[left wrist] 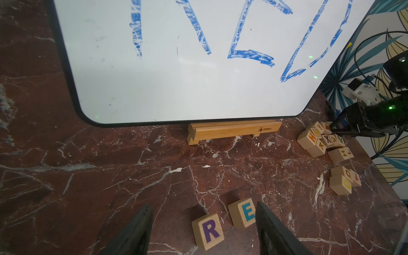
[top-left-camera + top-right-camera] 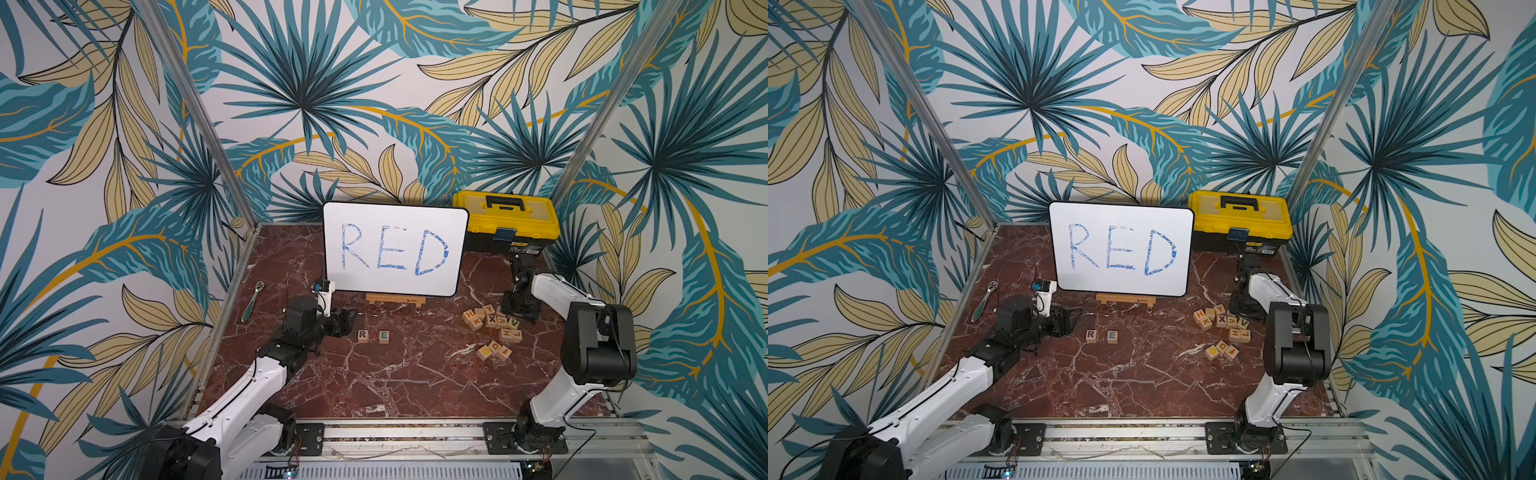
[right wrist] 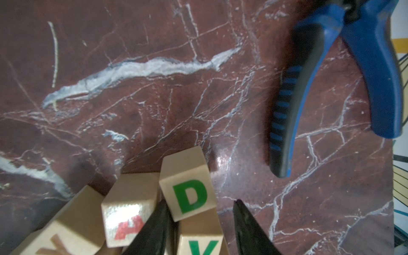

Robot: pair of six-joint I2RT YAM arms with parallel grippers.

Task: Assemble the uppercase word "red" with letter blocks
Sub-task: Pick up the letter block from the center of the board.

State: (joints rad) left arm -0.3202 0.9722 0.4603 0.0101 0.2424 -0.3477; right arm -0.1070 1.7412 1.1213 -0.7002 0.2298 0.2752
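The right gripper (image 3: 201,201) straddles the tilted D block (image 3: 189,196) in the pile (image 3: 130,198), jaws apart, not yet clamped. The R block (image 1: 208,230) and E block (image 1: 244,213) sit side by side near the open, empty left gripper (image 1: 202,204).

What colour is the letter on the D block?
Green; the D block shows best in the right wrist view.

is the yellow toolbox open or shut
Shut: in both top views the yellow toolbox has its lid seated flat on the black base, with the front latch across the seam.
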